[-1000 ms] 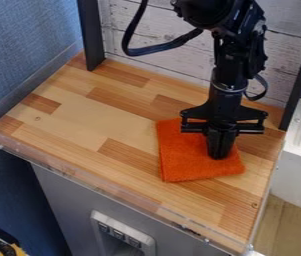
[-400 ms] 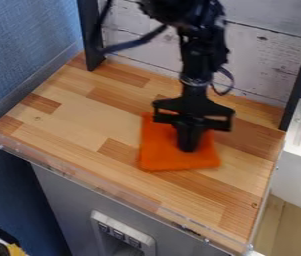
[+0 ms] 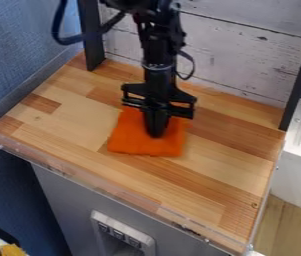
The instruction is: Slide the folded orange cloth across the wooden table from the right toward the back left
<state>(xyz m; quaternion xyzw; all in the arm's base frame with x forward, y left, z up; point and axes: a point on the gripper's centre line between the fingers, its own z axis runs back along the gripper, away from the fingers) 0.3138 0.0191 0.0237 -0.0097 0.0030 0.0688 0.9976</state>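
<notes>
From the camera view I look down at a slant on my worktop. My black arm comes in from the top edge, left of the middle, and my tool points down at its end, close to upright. Its two fingers stand together as one narrow dark block, with no gap that I can make out. Their tips are down on the orange cloth; whether I have a pinch of it between them or am only pressing on it, I cannot tell.

The cloth lies on the wood, a little left of the worktop's middle, spread out in a roughly square shape. It shows on both sides of my tool and in front of it, and its far edge runs under my tool's wide black crossbar.

A black cable loops out to the left of my arm. Behind me is a wall of whitewashed planks, between a dark post on the picture's left and another on its right. A clear strip runs along the worktop's front edge, above a grey panel.
</notes>
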